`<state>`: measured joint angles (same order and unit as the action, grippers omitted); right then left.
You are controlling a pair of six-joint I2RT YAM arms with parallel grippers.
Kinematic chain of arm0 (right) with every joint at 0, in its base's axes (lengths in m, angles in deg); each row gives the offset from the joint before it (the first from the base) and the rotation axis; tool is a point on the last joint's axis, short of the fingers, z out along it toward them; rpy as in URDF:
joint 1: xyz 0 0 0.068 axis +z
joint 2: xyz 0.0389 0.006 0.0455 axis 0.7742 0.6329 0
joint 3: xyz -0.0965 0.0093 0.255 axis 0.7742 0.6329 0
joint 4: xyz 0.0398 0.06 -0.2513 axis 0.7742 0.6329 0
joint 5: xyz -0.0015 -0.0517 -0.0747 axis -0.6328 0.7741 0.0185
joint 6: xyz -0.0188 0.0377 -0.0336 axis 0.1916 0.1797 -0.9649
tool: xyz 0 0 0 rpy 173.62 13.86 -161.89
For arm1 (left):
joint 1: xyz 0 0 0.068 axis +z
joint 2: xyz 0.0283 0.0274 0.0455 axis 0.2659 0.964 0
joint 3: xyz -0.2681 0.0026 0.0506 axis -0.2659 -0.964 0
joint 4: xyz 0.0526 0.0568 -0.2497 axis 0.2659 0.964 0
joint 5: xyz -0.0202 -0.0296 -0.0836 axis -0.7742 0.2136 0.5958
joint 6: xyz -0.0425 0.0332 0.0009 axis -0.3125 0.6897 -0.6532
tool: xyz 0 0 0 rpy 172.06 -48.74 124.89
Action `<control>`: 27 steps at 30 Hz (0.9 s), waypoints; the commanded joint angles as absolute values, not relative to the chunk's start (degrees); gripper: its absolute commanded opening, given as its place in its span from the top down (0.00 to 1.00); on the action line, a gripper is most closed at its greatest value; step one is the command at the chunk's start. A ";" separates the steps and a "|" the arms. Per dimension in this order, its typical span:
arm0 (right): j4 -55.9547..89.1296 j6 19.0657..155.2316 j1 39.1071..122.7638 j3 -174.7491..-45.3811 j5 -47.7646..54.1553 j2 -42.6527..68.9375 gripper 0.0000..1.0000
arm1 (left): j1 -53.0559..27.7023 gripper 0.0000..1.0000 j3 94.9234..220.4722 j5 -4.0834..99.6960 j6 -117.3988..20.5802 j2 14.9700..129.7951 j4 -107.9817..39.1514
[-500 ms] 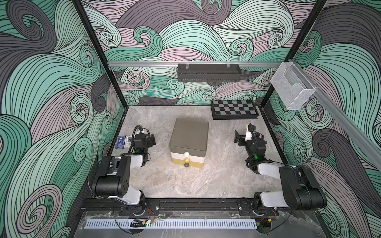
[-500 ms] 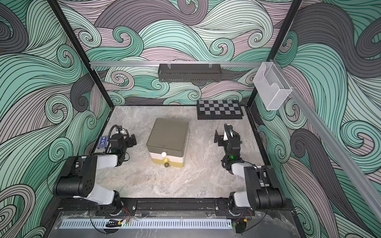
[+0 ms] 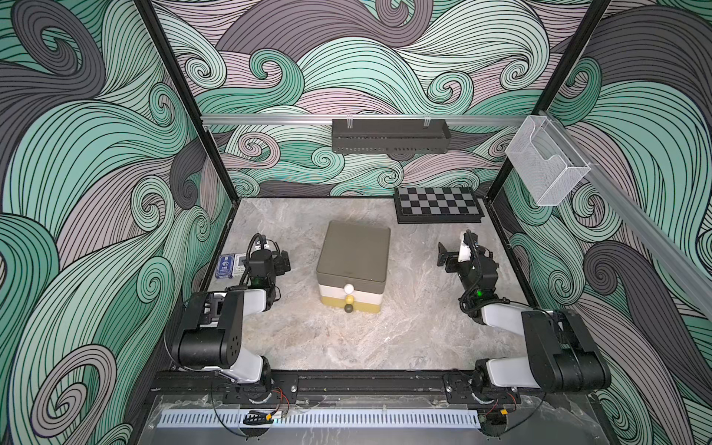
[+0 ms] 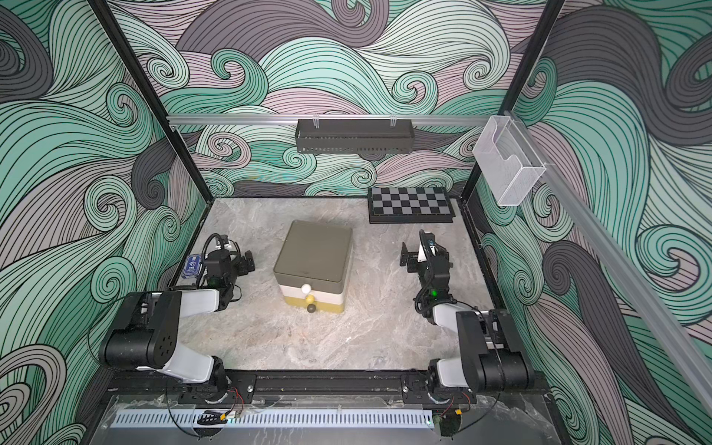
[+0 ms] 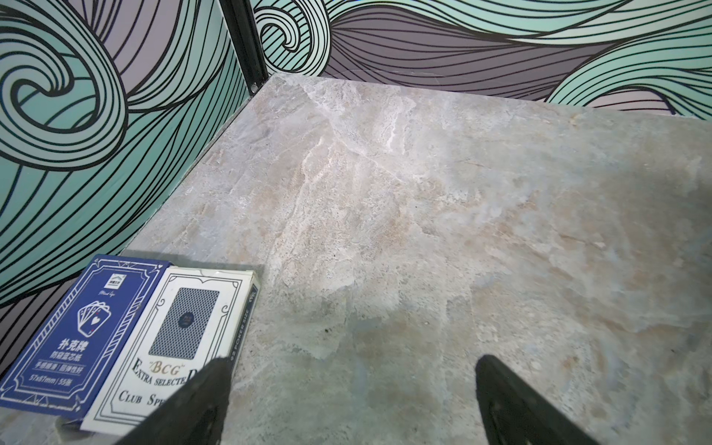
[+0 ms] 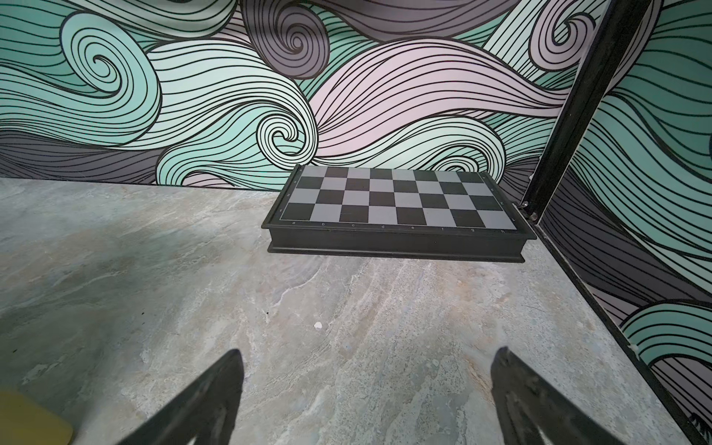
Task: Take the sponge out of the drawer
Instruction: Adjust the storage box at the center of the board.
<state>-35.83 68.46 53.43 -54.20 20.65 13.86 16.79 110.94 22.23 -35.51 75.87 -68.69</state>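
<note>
Several drawers (image 3: 352,254), between left pincer (image 3: 284,262), right pincer (image 3: 444,257)

white card box (image 5: 185,327) reads "bcg extra selecte", blue card box (image 5: 77,331) "扑克牌".

Your top views both look down from high at the front over the whole grey marble counter (image 3: 346,346); wrist cameras sit close above it.
</note>
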 commanded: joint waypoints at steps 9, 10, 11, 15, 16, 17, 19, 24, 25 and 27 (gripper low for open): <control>-36.69 67.68 52.89 -55.41 19.77 14.27 0.28 | 17.31 0.38 111.59 19.30 -37.37 75.08 -68.15; -34.90 68.02 53.80 -55.75 23.41 12.20 0.28 | 17.33 0.38 112.31 17.69 -38.47 73.79 -65.73; -28.59 68.30 54.27 -57.23 26.35 9.24 0.28 | 17.16 0.39 113.57 15.65 -37.02 72.94 -63.70; 1.24 72.70 55.08 -69.51 27.15 -3.29 0.30 | 16.92 0.42 126.62 6.14 -47.52 64.01 -37.23; 6.10 74.29 55.12 -72.39 23.58 -5.44 0.31 | 17.00 0.39 128.74 8.98 -49.65 62.23 -34.76; 10.14 75.24 55.30 -74.79 19.05 -6.71 0.31 | 16.98 0.36 130.59 13.86 -50.49 61.22 -33.11; 20.54 76.50 55.70 -81.81 6.03 -6.92 0.25 | 16.90 0.34 136.11 25.09 -52.41 61.14 -28.28; 35.74 78.72 61.88 -91.77 -3.36 -6.03 0.36 | 15.64 0.34 151.27 43.81 -56.33 65.51 -7.97; 36.91 78.69 63.94 -91.68 -3.43 -6.36 0.36 | 15.08 0.34 151.81 46.73 -56.61 65.39 -6.55; 40.23 78.20 67.26 -90.87 -4.29 -6.88 0.35 | 13.35 0.34 150.75 49.87 -57.24 63.46 -4.78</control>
